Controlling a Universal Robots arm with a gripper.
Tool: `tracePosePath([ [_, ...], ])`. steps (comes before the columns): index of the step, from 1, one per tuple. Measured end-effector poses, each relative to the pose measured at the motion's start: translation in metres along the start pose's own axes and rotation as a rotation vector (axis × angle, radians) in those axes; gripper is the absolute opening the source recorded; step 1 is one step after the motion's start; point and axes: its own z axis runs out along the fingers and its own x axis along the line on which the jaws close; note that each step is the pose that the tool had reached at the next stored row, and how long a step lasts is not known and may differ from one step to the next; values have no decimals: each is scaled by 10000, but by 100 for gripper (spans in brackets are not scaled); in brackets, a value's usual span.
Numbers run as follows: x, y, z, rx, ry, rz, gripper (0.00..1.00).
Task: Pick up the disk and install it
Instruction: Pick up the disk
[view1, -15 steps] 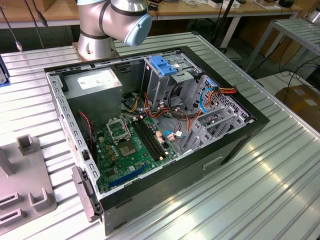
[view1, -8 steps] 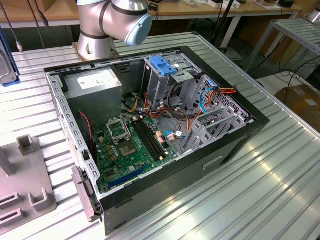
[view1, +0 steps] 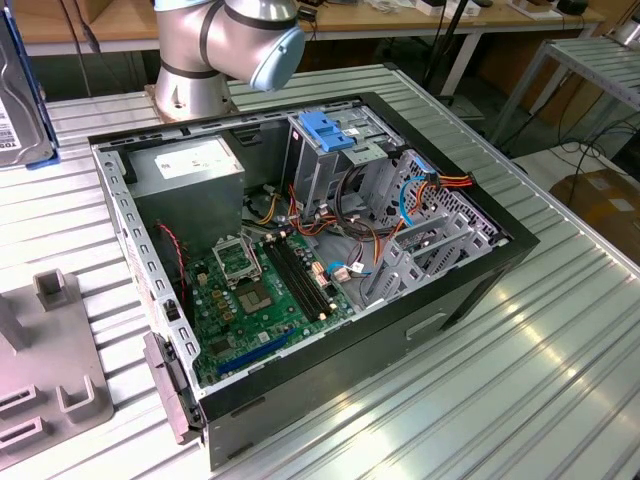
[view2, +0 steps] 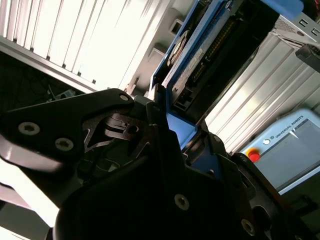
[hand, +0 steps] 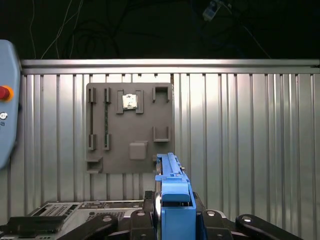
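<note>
Blue-railed disk (hand: 170, 172) edge-on in tool (hand: 173, 207)

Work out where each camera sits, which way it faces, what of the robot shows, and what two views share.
Exterior view: off the arm, raised, looking down into the open computer case; the arm shows beyond it.
First wrist view: on the wrist, looking down past the disk at the grey fixture plate; fingers flank the disk.
Second wrist view: on the wrist, looking close along the fingers and disk toward the teach pendant.
Shared: both wrist views show the disk, fingers and teach pendant.
</note>
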Motion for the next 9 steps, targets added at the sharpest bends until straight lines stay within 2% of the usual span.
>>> tracePosePath([
  [4, -1, -60, -2, 0, 0, 0, 37],
  [9, -3, -202, -6, 0, 0, -1, 37],
])
